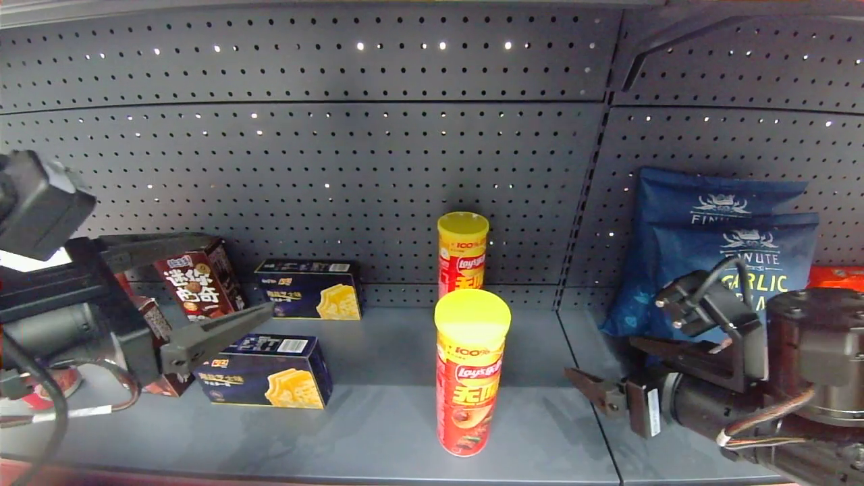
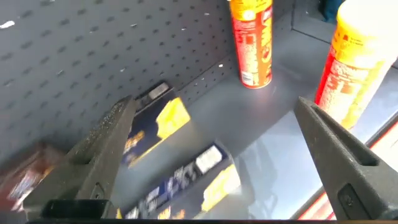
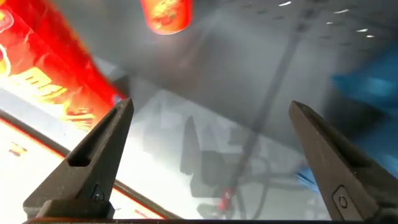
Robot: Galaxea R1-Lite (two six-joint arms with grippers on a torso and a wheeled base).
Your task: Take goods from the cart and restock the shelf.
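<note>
1. The shelf (image 1: 378, 432) already carries stock. Two tall red-and-yellow chip cans stand upright in the middle: the near can (image 1: 471, 371) by the front edge and the far can (image 1: 462, 255) behind it by the pegboard back, the two apart
2. On the left, two dark blue boxes lie flat, the near box (image 1: 270, 371) and the far box (image 1: 310, 289), with a brown-red box (image 1: 199, 277) standing further left
3. In the right bay, blue bags (image 1: 722, 250) lean against the back wall
4. The left gripper (image 2: 214, 102) is at the left, above the boxes, its fingers spread wide with nothing between them. The right gripper (image 3: 211, 103) is low on the right in front of the bags, the near can to its left, equally wide and empty
5. My reading is that the job is partly done and the robot is between placements. Bare shelf floor lies between the boxes and the cans, so another fetch from the cart looks due. How many goods remain I cannot tell
6. Every pack bears print: a logo band and large yellow characters on the cans, white barcode patches and a yellow picture on the blue boxes, big white characters on the brown-red box, and a pale crest with capital lettering on the bags
</note>
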